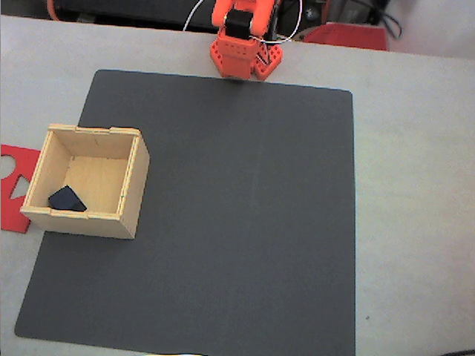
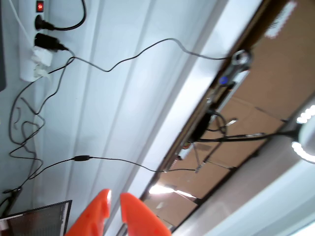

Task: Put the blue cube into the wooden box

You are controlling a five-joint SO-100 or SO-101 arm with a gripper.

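In the fixed view the wooden box (image 1: 132, 178) stands on the left side of the dark mat. The blue cube (image 1: 67, 199) lies tilted inside it, in the near-left corner of the box floor. The orange arm (image 1: 245, 44) is folded back over its base at the far edge of the table, well away from the box. In the wrist view my gripper (image 2: 114, 197) points up at a wall, and its two orange fingertips (image 2: 101, 211) stand almost together with nothing between them.
A flat red sheet with cut-out shapes (image 1: 15, 185) lies left of the box on the grey table. The dark mat (image 1: 245, 222) spreads across the middle and left. The wrist view takes in a power strip (image 2: 37, 44), cables and a lamp.
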